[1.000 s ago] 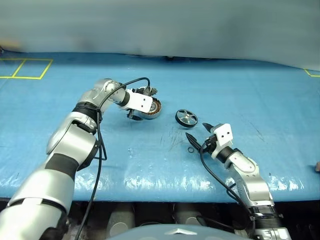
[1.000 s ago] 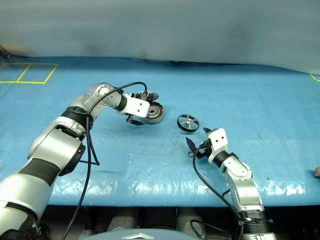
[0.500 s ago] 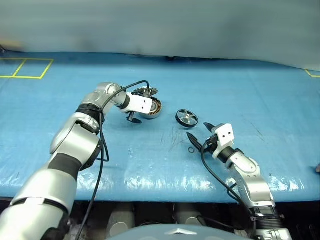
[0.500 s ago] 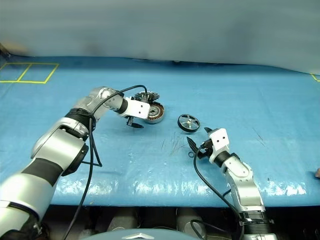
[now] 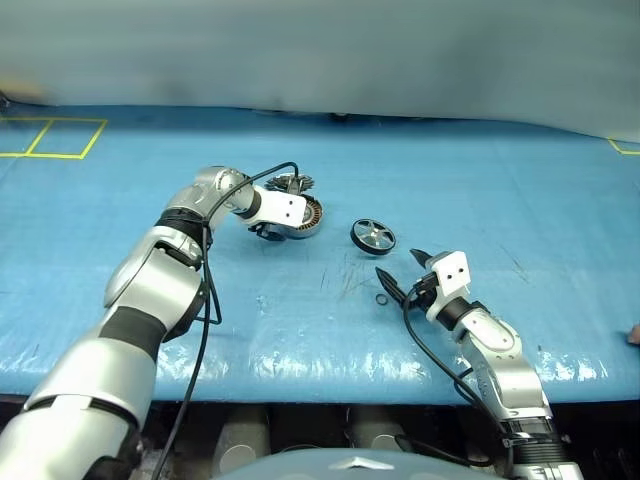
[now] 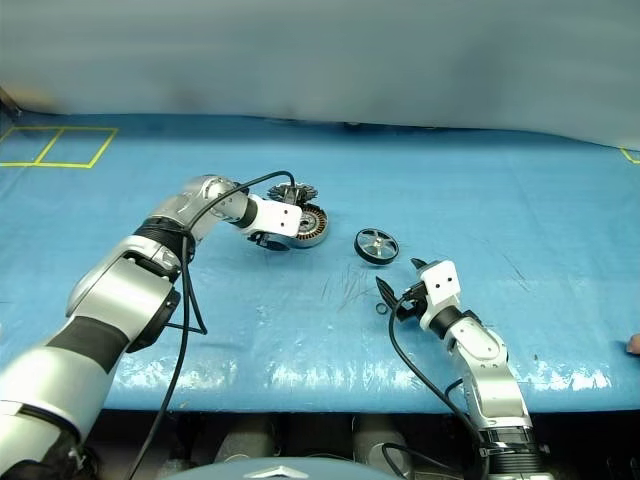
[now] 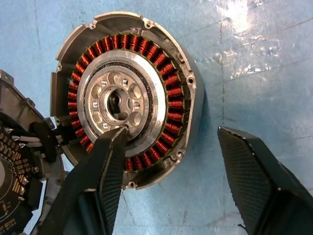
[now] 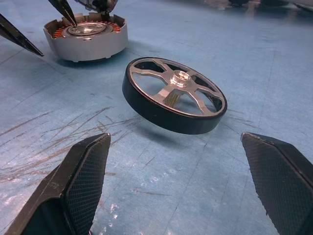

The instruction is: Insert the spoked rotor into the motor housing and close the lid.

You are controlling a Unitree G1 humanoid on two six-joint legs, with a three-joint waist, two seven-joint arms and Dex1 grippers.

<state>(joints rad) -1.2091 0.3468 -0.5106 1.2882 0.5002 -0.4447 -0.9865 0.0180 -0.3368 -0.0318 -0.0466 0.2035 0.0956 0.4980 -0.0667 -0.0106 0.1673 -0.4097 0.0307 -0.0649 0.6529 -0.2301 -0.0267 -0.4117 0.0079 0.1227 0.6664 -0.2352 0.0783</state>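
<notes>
The motor housing (image 5: pixel 306 214) is a round metal ring with copper-orange windings, lying on the blue mat. My left gripper (image 7: pixel 171 132) is open over it. One finger (image 7: pixel 110 161) reaches over the housing's (image 7: pixel 181 73) inner ring and the other finger (image 7: pixel 249 181) hangs outside its wall above the mat. The lid (image 5: pixel 290 182), with a toothed edge, sits against the housing's far side. The spoked rotor (image 5: pixel 373 236) lies to the right, slightly tilted on the mat (image 8: pixel 173 100). My right gripper (image 5: pixel 396 262) rests open just in front of it, with nothing between its fingers.
A small black ring (image 5: pixel 382 299) lies on the mat beside my right gripper. Scratches mark the mat (image 5: pixel 345 280) in front of the rotor. Yellow tape lines (image 5: pixel 50 135) cross the far left corner. The table's front edge (image 5: pixel 300 385) runs near me.
My left wrist has rolled a little at the housing and its fingers have drawn somewhat closer together. The right arm, rotor and housing have stayed put.
</notes>
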